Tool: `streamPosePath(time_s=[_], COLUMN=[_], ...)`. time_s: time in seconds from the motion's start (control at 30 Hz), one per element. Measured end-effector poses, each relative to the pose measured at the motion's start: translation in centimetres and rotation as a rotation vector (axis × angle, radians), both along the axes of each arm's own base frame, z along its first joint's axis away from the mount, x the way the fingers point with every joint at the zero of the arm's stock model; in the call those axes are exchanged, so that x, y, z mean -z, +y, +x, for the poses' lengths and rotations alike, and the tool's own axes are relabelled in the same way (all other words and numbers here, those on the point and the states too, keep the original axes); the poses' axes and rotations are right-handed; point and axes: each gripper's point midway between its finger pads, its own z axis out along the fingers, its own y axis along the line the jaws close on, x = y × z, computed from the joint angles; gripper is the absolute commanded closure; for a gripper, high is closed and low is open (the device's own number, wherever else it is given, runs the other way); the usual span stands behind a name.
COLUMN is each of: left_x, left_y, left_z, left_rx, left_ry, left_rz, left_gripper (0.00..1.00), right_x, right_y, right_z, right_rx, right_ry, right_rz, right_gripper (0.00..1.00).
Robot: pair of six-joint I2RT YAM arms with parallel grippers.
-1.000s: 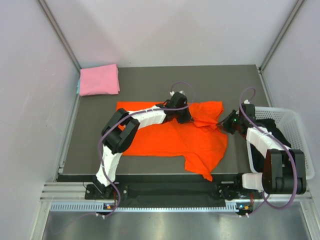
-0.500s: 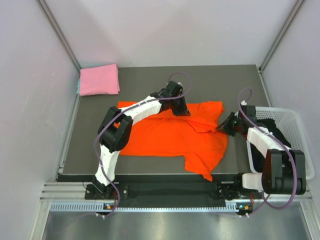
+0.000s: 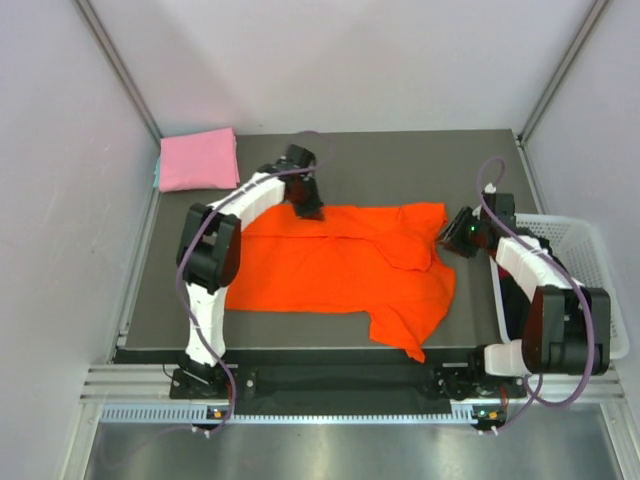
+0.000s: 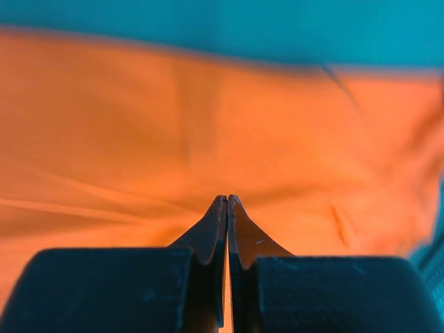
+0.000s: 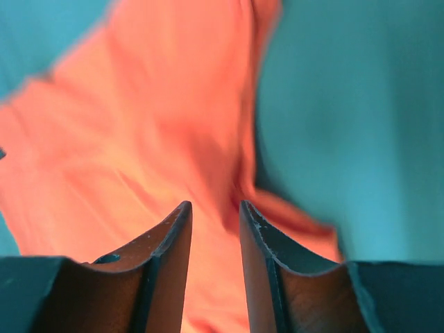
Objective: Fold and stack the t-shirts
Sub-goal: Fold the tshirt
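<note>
Dark grey table (image 3: 400,160), seen from above w/ both arm bases at the near edge: an orange shirt (image 3: 340,270) is laid across the middle, its far side already folded over, w/ one bunched part trailing toward the near edge at right. At the shirt's right edge the right gripper (image 3: 455,237) is held low. Its fingers (image 5: 170,243) are parted by a narrow gap w/ nothing between them, and it is judged to be lined up to take that edge.

Farther back, at the shirt's far edge, left of the middle, the left gripper (image 3: 308,207) is set over the cloth. Its fingers (image 4: 211,229) are pressed together tip to tip in the wrist view; whether a bit of cloth is nipped there cannot be told. Placement at separate edges suggests the shirt is being straightened after a first fold, i.e. an early part of the job. Wrinkles right of ctr are prob. what needs smoothing.

Beside the table at right, a white basket (image 3: 585,232) w/ dark contents is parked close to the right arm and could be clipped on a wide swing. In the far-left corner a pink shirt (image 3: 198,160) is already folded, well apart from the orange one, presumably as the base of the stack.
</note>
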Motion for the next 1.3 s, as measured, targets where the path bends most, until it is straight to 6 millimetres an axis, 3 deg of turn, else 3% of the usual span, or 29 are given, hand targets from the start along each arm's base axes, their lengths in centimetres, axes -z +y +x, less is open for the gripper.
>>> streamPosePath(time_s=[0.1, 0.2, 0.3, 0.47, 0.53, 0.63, 0.67, 0.93, 1.3], left_x=[0.0, -0.2, 0.1, 3.5, 3.8, 4.0, 3.9, 4.1, 3.7], left_y=[6.9, 13.1, 16.1, 17.2, 17.5, 18.2, 18.4, 19.6, 22.0], left_z=[3.7, 6.1, 7.6, 8.0, 8.4, 8.9, 9.0, 10.1, 14.9], left_rx=[-0.13, -0.24, -0.289, -0.292, -0.297, -0.315, -0.323, -0.385, -0.448], left_ry=[-0.017, -0.033, -0.04, 0.011, 0.012, 0.005, 0.0, -0.022, -0.12], left_rz=[0.033, 0.067, 0.089, 0.123, 0.132, 0.16, 0.172, 0.229, 0.269], left_gripper=[0.97, 0.97, 0.97, 0.97, 0.97, 0.98, 0.98, 0.98, 0.97], right_x=[-1.5, -1.4, -0.1, 2.0, 2.6, 3.5, 3.8, 4.4, 3.8], right_y=[-0.8, -1.8, -2.4, -3.2, -3.4, -3.7, -3.8, -5.7, -6.9], right_z=[4.1, 8.1, 10.4, 12.9, 13.9, 14.7, 14.7, 16.1, 20.1], right_rx=[0.009, 0.023, 0.024, -0.017, -0.033, -0.045, -0.04, 0.052, 0.089], right_ry=[-0.057, -0.084, -0.075, -0.054, -0.052, -0.044, -0.036, -0.022, -0.078], right_rz=[-0.031, -0.066, -0.098, -0.151, -0.164, -0.184, -0.191, -0.232, -0.24], right_gripper=[0.68, 0.69, 0.68, 0.66, 0.69, 0.98, 1.0, 1.0, 0.96])
